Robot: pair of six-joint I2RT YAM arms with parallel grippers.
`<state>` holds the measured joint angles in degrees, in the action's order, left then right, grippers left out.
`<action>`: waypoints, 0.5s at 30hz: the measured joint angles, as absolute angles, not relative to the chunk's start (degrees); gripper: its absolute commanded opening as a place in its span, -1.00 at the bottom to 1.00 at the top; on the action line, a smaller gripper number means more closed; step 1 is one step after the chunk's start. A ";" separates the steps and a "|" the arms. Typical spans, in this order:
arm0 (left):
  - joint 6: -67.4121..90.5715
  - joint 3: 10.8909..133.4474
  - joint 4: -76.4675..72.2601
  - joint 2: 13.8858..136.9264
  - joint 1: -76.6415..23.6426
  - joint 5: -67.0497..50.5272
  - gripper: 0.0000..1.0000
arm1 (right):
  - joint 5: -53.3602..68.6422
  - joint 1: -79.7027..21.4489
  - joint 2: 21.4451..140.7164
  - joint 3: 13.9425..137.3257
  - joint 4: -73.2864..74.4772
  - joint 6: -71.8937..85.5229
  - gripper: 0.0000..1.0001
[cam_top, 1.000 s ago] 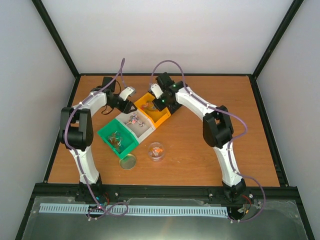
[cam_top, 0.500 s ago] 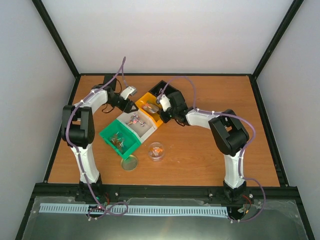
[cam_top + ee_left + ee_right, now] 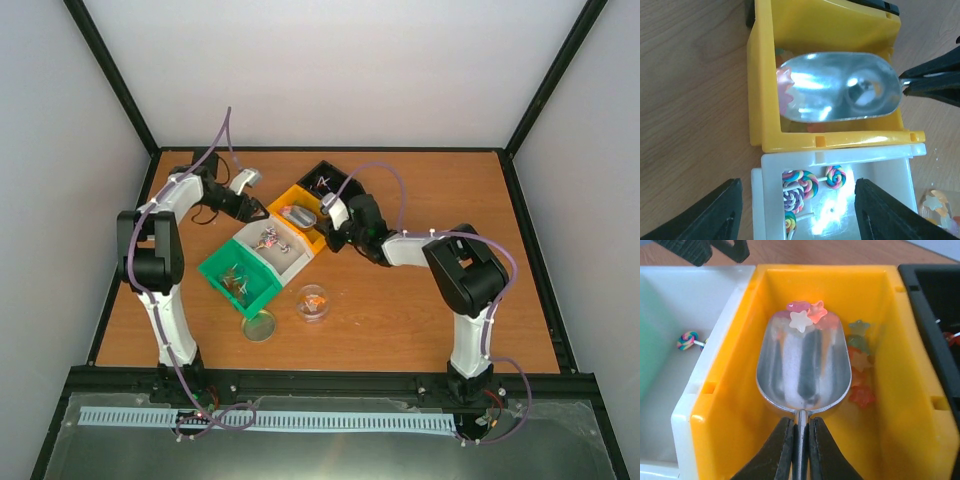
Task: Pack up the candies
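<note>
Star-shaped candies [image 3: 860,370] in orange, pink and pale green lie in the yellow bin [image 3: 730,390]. My right gripper [image 3: 800,425] is shut on the handle of the shiny metal scoop [image 3: 802,365], which lies low inside that bin with three candies [image 3: 805,315] at its tip. The top view shows the scoop [image 3: 297,213] in the yellow bin [image 3: 285,200] and the right gripper [image 3: 325,210] at the bin's right side. My left gripper [image 3: 797,185] is open, holds nothing and hovers over the white bin [image 3: 760,200] beside the yellow one.
Swirled lollipops [image 3: 800,187] lie in the white bin. A green bin [image 3: 238,278] and a black bin [image 3: 325,180] flank the row. A clear jar [image 3: 313,302] with a few candies and a round gold lid [image 3: 258,324] stand nearer the arms.
The right arm has swung round, keeping the scoop in the yellow bin. The left gripper's jaws have widened and it has drawn slightly back and left.
</note>
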<state>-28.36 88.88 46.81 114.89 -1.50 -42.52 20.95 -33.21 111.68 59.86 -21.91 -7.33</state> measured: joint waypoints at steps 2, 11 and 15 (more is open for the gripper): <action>-28.34 88.88 47.35 114.59 -1.19 -42.74 0.33 | 21.80 -32.51 111.42 59.13 -23.73 -7.14 -0.94; -28.29 89.69 48.73 113.08 -0.93 -43.13 0.42 | 26.44 -28.77 108.81 53.41 -32.32 -5.67 -0.94; -28.27 89.78 49.19 113.01 -0.89 -43.11 0.44 | 28.99 -27.18 107.92 49.36 -37.21 -5.17 -0.95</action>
<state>-28.27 89.78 49.19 113.01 -0.89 -43.11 28.99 -27.18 107.92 49.36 -37.21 -5.17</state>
